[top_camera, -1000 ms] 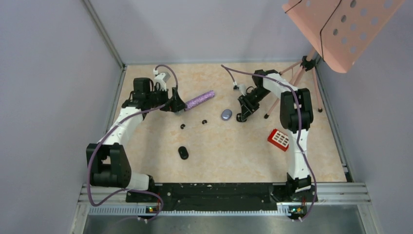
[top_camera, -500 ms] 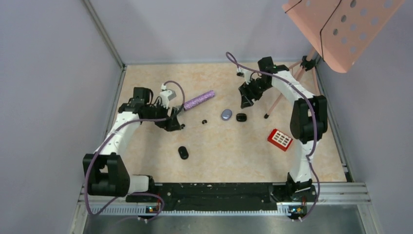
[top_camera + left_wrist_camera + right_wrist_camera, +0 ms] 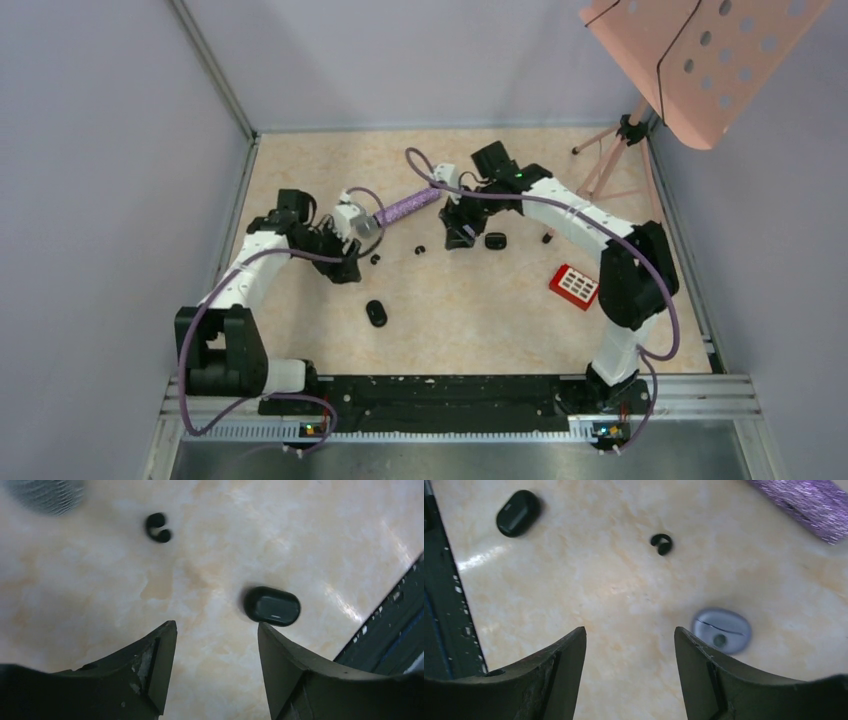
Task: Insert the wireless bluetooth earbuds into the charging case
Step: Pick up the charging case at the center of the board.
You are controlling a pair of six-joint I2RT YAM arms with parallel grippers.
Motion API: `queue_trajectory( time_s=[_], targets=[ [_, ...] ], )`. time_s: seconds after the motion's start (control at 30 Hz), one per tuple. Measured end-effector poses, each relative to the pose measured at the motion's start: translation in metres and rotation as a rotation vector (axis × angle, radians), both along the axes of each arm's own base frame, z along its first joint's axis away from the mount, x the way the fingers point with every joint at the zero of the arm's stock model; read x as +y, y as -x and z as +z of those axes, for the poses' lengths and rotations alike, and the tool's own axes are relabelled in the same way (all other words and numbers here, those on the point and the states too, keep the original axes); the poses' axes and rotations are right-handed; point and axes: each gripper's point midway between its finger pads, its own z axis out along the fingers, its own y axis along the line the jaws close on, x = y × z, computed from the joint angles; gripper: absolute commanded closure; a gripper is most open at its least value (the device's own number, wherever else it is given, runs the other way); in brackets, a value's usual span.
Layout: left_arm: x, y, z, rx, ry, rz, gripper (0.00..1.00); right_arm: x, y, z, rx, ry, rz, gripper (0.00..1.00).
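Both pairs of fingers stand open and empty above the beige marbled tabletop. In the left wrist view, the left fingers have one glossy black C-shaped earbud at 11 o'clock and a black oval charging case at 1 o'clock. In the right wrist view, the right fingers have a second black earbud at 12 o'clock, a lilac-grey oval case at 3 o'clock and a purple glitter microphone at 2 o'clock. Both earbuds lie apart from the cases.

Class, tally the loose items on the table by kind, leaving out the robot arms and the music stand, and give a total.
Black earbuds: 2
Black oval cases: 2
Grey-blue oval case: 1
Purple glitter microphone: 1
Red box: 1
Total: 7
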Motion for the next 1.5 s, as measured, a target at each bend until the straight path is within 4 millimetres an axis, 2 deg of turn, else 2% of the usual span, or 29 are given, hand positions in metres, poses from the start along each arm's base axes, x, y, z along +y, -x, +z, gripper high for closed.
queue_trajectory(
  time_s=[0.17, 0.23, 0.4, 0.53, 0.6, 0.67, 0.8, 1.03, 1.17, 1.5],
  targets=[
    [0.046, -0.040, 0.004, 0.056, 0.013, 0.485, 0.34, 0.056, 0.045, -0.024, 0.123, 0.021, 0.029, 0.37],
    [0.063, -0.051, 0.005, 0.085, 0.012, 0.675, 0.34, 0.075, 0.063, -0.035, 0.153, 0.046, 0.033, 0.37],
    [0.094, -0.060, 0.006, 0.155, 0.030, 1.056, 0.33, 0.120, 0.118, -0.056, 0.207, 0.105, 0.061, 0.32],
    [0.124, -0.061, 0.020, 0.134, 0.070, 1.275, 0.33, 0.152, 0.142, -0.070, 0.242, 0.130, 0.046, 0.22],
    [0.135, -0.060, 0.028, 0.117, 0.095, 1.347, 0.33, 0.162, 0.142, -0.080, 0.263, 0.146, -0.001, 0.08],
    [0.142, -0.061, 0.034, 0.102, 0.127, 1.397, 0.33, 0.166, 0.137, -0.091, 0.278, 0.165, -0.062, 0.07],
    [0.152, -0.057, 0.035, 0.095, 0.167, 1.468, 0.33, 0.171, 0.133, -0.105, 0.287, 0.195, -0.137, 0.14],
    [0.165, -0.057, 0.034, 0.115, 0.234, 1.561, 0.33, 0.193, 0.149, -0.109, 0.211, 0.210, -0.177, 0.30],
    [0.163, -0.059, 0.036, 0.123, 0.265, 1.561, 0.33, 0.195, 0.154, -0.111, 0.180, 0.223, -0.192, 0.34],
    [0.152, -0.056, 0.030, 0.176, 0.308, 1.543, 0.34, 0.188, 0.137, -0.118, 0.097, 0.264, -0.283, 0.42]
  ],
)
